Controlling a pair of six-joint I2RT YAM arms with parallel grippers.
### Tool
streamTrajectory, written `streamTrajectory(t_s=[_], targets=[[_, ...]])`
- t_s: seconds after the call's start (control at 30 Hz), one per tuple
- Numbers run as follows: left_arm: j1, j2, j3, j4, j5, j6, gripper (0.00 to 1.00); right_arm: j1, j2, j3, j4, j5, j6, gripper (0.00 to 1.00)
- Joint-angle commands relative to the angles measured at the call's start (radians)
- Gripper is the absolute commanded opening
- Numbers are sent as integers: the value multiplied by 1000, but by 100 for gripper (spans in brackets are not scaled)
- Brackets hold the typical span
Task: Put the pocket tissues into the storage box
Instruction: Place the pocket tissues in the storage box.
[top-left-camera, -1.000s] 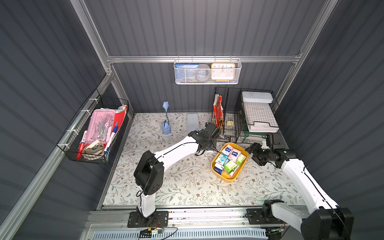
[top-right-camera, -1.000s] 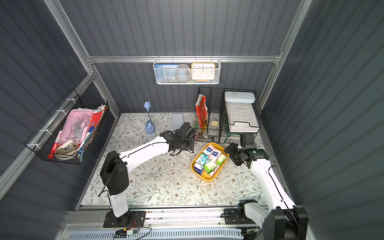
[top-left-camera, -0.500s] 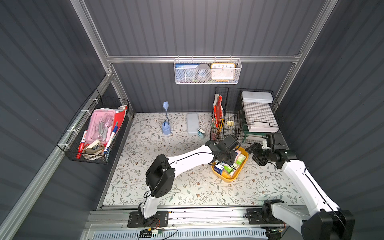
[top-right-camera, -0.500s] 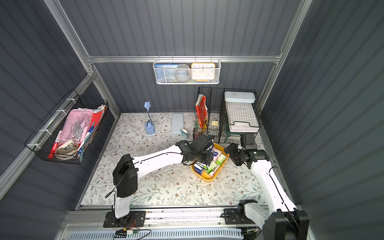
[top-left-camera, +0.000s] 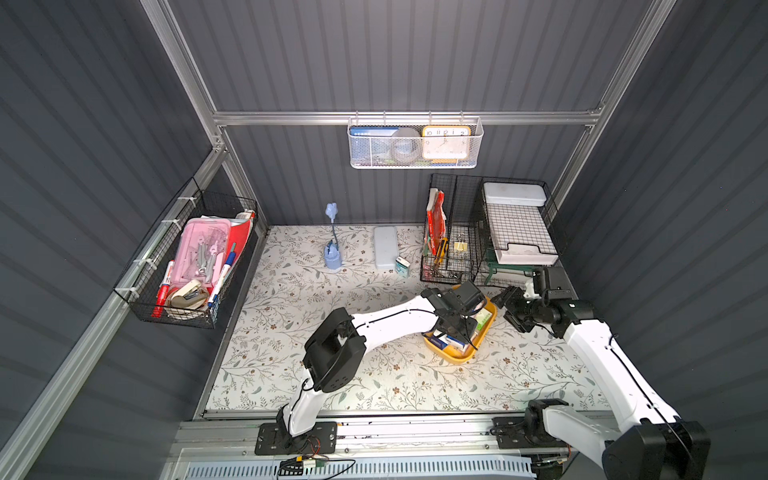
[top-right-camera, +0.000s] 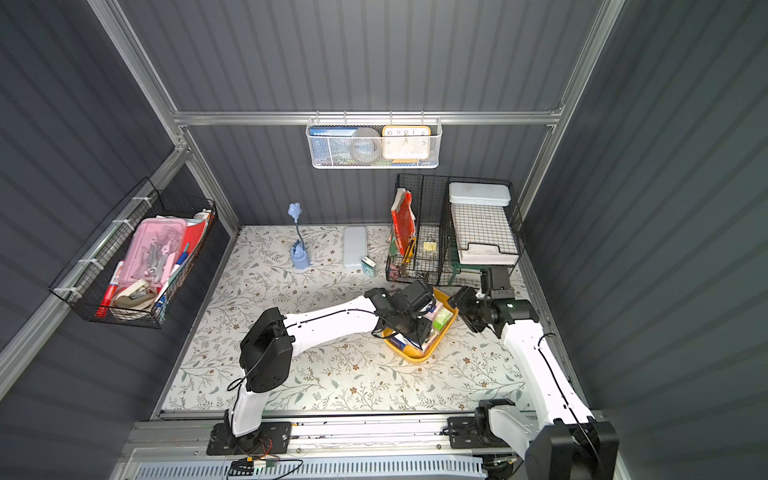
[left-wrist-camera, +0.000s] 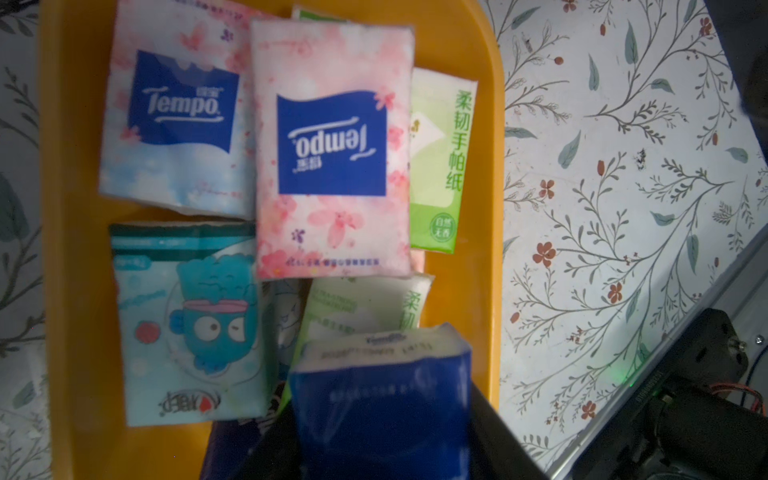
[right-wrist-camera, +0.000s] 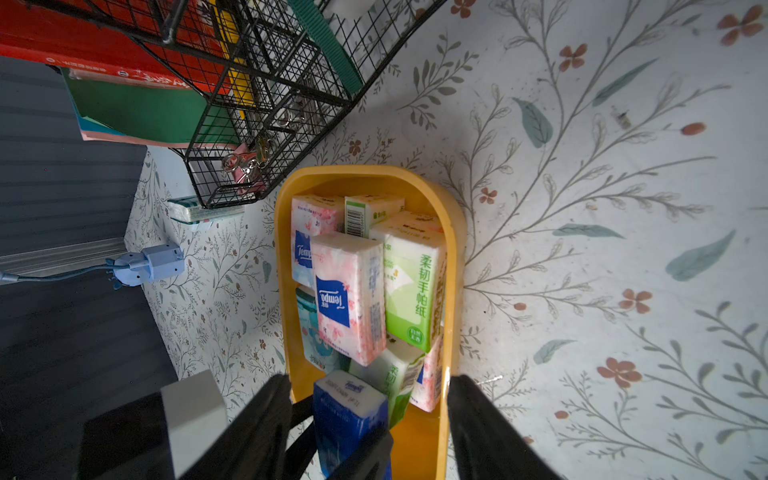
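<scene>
1 teal-and-white stray packet (top-left-camera: 402, 266) stands on the table (top-left-camera: 332, 374), outside the box. It is well apart from the left tool (top-left-camera: 458, 330), off its far left side, just beside the black wire basket (top-left-camera: 449, 249). Left tool hangs over the storage box (top-left-camera: 453, 358), pointing down into it, with a dark blue packet (left-wrist-camera: 380, 399) between its fingers; cannot tell whether clamped or loose. Under and ahead of this tool the other pocket tissues (left-wrist-camera: 332, 149) lie piled in the box: pink, pale blue, green, some overlapping. Right tool (top-left-camera: 510, 309) sits just beside the box's far right corner, near the left tool, jaws spread, gripping nothing. Its wrist view frames the box's end between its 2 fingers (right-wrist-camera: 486, 424); contact unclear.
</scene>
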Motion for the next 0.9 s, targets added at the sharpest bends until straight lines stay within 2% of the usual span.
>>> streamTrajectory(t_s=[0.0, 0.1, 0.13, 0.33, 0.53, 0.73, 0.87], targets=[[2, 18, 24, -40, 16, 22, 71, 6, -3, 16, -19, 6, 4, 65], [2, 4, 20, -42, 10, 19, 85, 6, -1, 14, -19, 6, 2, 64], [1, -3, 19, -43, 7, 16, 87, 6, -1, 13, -18, 6, 2, 64], [2, -59, 8, -52, -11, -13, 86, 7, 2, 13, -12, 0, 5, 64], [15, -112, 56, -75, -89, -15, 81, 6, -2, 13, -15, 0, 5, 64], [135, -135, 101, -81, -90, -4, 81, 7, -5, 14, -16, 0, 7, 64], [231, -146, 107, -76, -125, 2, 84, 10, -1, 15, -11, -1, 8, 64]])
